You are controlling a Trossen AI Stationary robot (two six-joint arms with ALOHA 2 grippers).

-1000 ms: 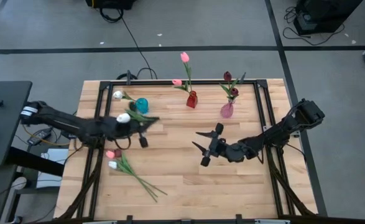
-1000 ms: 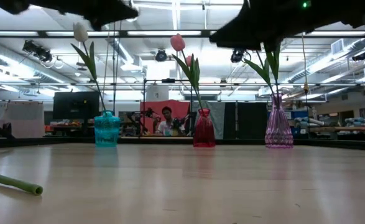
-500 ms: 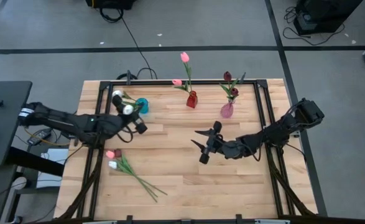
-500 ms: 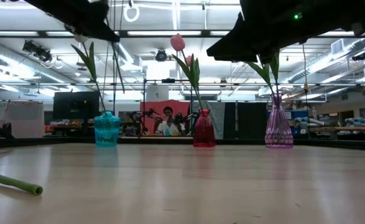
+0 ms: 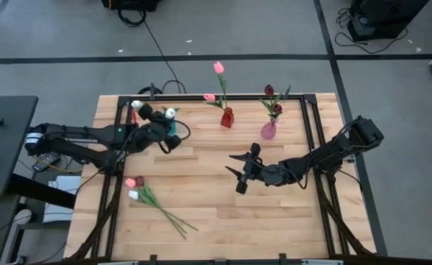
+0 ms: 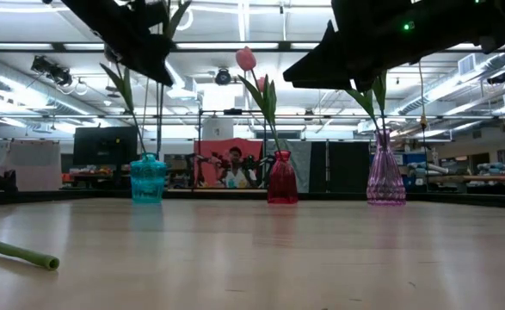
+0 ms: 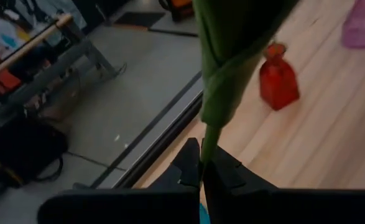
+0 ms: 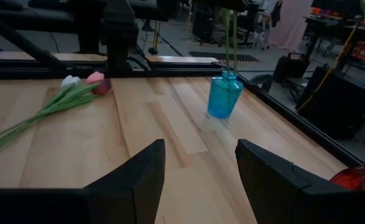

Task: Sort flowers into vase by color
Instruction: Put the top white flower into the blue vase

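Evenly lit from ceiling strip lights (image 6: pixel 261 47), bright glare overhead. Soft faint shadows on table (image 5: pixel 201 191). Close green stem (image 7: pixel 222 68) blurred, out of focus.

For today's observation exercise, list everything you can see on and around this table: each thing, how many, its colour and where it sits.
Blue vase: one, teal, far left of the table, a white tulip in it.
Red vase: one, far middle, two pink tulips.
Pink vase: one, far right, maroon tulips.
Loose flowers: about three, pink, white and maroon, lying near the left front.
Held tulip: one, white, over the blue vase.
Table: one, light wood, black frame.
Left pincer: shut on the held tulip's stem.
Right pincer: open, empty, above mid-table.
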